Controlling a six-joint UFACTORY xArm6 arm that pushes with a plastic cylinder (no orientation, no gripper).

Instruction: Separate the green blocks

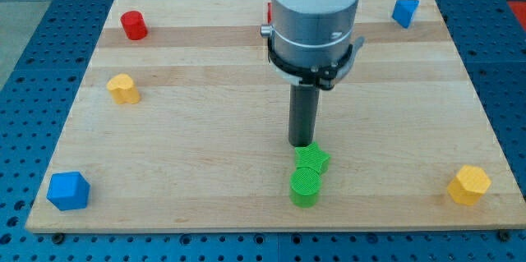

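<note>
Two green blocks sit touching near the bottom middle of the wooden board (pixel 205 131). The upper one is a green star-like block (pixel 313 159). The lower one is a green cylinder (pixel 305 186). My tip (pixel 303 144) is at the end of the dark rod, right at the top edge of the green star-like block, apparently touching it. The arm's white and grey body hangs above from the view's top.
A red cylinder (pixel 133 25) is at the top left. A yellow block (pixel 123 89) is at the left. A blue cube (pixel 67 190) is at the bottom left. A blue block (pixel 404 12) is at the top right. A yellow block (pixel 469 185) is at the bottom right. A red block (pixel 269 11) peeks from behind the arm.
</note>
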